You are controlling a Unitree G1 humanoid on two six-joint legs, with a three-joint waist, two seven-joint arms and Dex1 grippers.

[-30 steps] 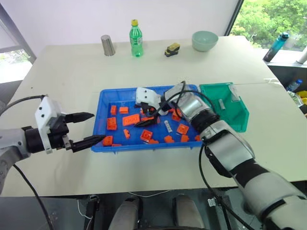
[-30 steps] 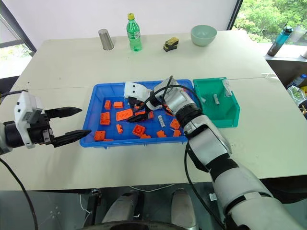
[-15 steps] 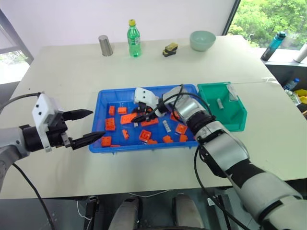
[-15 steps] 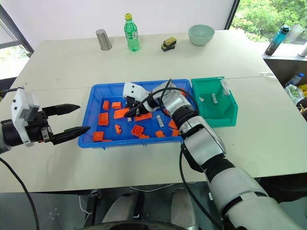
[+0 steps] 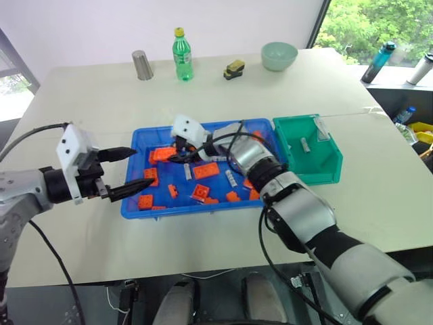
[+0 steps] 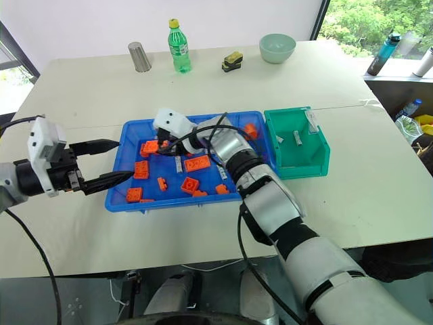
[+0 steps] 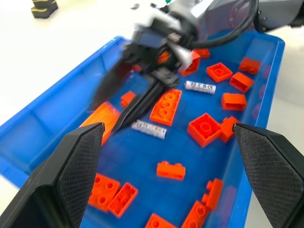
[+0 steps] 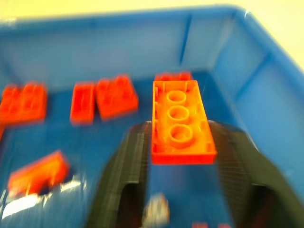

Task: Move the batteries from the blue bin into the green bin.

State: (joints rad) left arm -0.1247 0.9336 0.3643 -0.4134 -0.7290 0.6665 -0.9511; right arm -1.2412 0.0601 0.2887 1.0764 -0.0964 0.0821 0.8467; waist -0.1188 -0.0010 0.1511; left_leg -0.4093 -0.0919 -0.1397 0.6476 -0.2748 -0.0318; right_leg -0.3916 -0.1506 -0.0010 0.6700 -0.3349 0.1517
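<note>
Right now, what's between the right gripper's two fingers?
In the right wrist view, a long orange brick lies between the right gripper's black fingers, over the blue bin's floor; a silver battery shows low in the gap.

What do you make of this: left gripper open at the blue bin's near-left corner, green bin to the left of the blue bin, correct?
One slip: the green bin sits to the right of the blue bin, as the left eye view shows. The left gripper is open at the near-left corner.
</note>
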